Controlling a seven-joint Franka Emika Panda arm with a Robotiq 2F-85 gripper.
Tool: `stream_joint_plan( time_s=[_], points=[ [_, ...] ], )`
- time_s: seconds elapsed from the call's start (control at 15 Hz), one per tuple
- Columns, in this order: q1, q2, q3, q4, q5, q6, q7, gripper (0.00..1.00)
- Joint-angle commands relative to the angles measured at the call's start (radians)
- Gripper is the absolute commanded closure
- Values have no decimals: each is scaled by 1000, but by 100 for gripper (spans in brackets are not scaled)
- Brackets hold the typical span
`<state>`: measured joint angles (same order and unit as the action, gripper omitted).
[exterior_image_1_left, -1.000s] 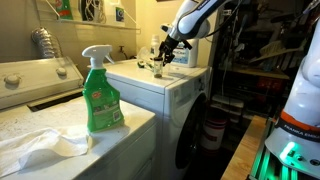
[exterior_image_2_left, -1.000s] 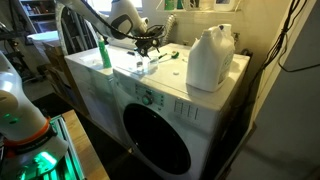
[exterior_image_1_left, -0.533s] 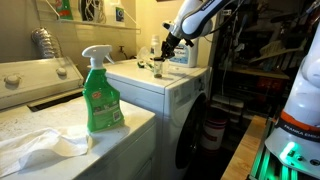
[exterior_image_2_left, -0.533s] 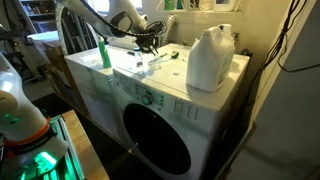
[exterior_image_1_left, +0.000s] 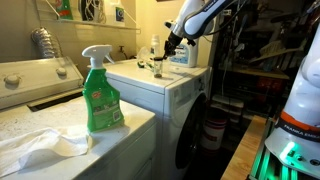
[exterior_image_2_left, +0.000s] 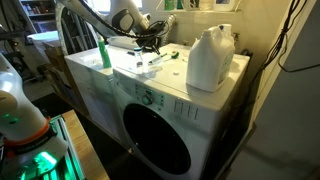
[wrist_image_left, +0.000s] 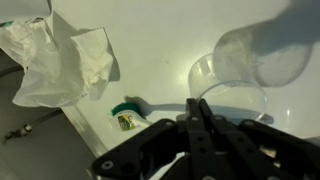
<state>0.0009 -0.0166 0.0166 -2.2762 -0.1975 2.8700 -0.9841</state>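
Note:
In the wrist view my gripper (wrist_image_left: 200, 106) is shut, its black fingertips pressed together at the rim of a clear glass. A scrub brush lies on the white washer top, its green head pointing left. The glass (wrist_image_left: 240, 70) stands right behind the fingertips. To the left lies a crumpled white tissue (wrist_image_left: 60, 60). Both exterior views show the gripper (exterior_image_1_left: 161, 62) (exterior_image_2_left: 152, 46) low over the washer top (exterior_image_2_left: 200, 95), at its far side.
A green spray bottle (exterior_image_1_left: 100, 95) and a white cloth (exterior_image_1_left: 40, 145) sit on the near counter. On the washer stand a large white jug (exterior_image_2_left: 210, 58) and a clear glass. The round washer door (exterior_image_2_left: 155, 140) faces front.
The jaws have closed from wide open to shut at the rim of the glass. The arm has barely moved.

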Motion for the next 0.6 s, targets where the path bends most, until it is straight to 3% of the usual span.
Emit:
stream_joint_plan(
  time_s=[0.0, 0.53],
  points=[
    [-18, 3, -23, 84, -56, -141, 172, 98],
    [-26, 138, -31, 407, 81, -588, 385, 97]
  ],
)
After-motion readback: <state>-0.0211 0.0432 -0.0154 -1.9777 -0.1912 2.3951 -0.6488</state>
